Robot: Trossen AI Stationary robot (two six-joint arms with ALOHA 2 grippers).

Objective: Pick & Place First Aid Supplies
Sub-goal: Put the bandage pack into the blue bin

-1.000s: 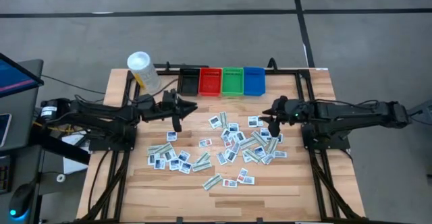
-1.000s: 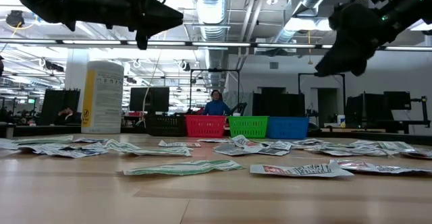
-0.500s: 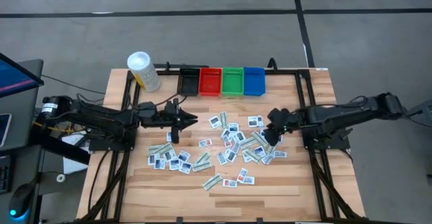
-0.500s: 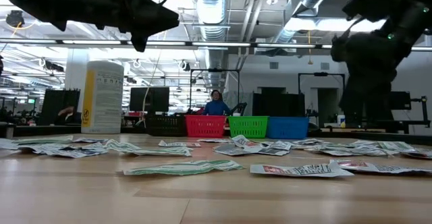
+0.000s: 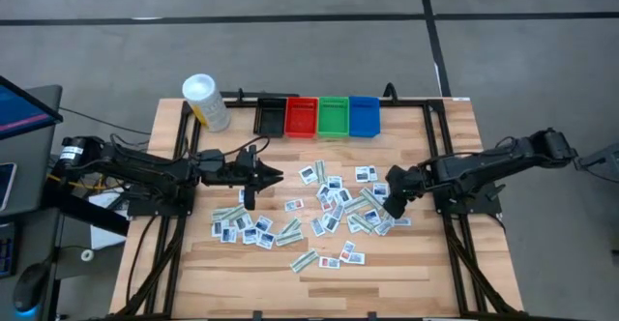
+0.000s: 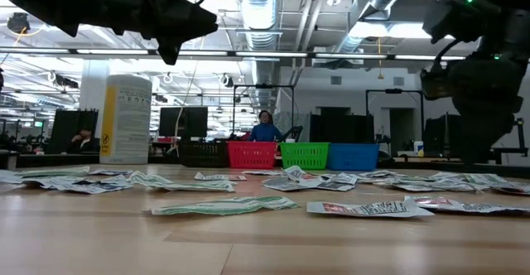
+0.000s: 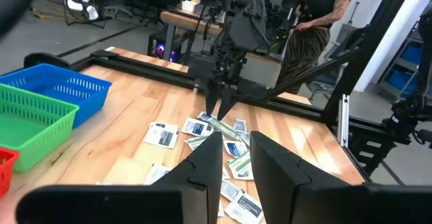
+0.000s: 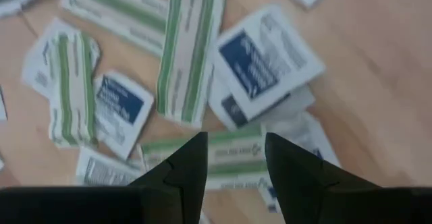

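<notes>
the first aid supplies (image 5: 319, 210) lie scattered across the middle of the table (image 5: 455, 273); none shows in the black, red, green and blue bins (image 5: 317, 116) at its far edge, so sorting looks barely begun. the right claw (image 5: 390, 205), fingers apart and empty, is low over the pile's right side. the left claw (image 5: 253, 174), slightly parted and empty, hovers left of it.
</notes>
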